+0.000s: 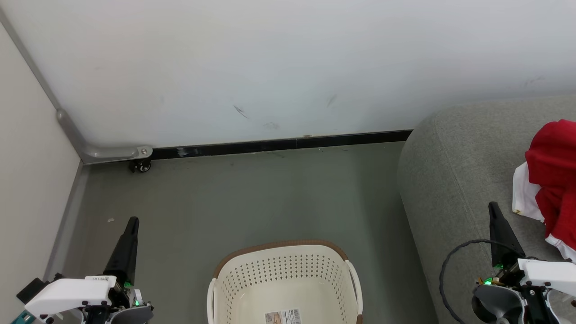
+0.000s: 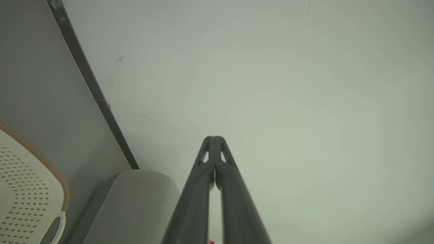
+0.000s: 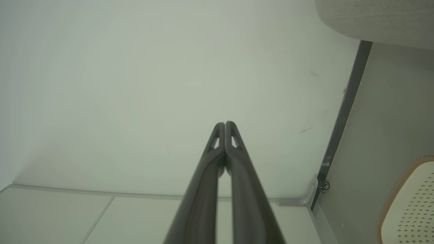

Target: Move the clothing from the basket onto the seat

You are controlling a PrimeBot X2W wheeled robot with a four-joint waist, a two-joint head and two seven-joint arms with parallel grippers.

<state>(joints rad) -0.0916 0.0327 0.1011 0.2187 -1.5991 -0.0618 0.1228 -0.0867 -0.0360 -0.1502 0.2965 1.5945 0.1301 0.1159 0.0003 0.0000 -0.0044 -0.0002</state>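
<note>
Left tool (image 2: pixel 214 139): fingers pressed together, nothing between them, above the floor (image 1: pixel 252 193). Right tool (image 3: pixel 224 125): likewise pressed together, seen against the seat (image 1: pixel 454 180). Clothing (image 1: pixel 553 180) heaped on seat, in from its rounded edge. Basket (image 1: pixel 283 270) on floor beside seat, paper label (image 1: pixel 282 316) inside.

Floor (image 1: pixel 252 193) between basket (image 1: pixel 279 245) and wall (image 1: pixel 270 67) open; seat (image 1: pixel 450 180) blocks right side (clothing (image 1: pixel 555 180) piled there).

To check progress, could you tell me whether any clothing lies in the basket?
No, the basket visibly holds just a paper label; the red clothing lies on the seat.
</note>
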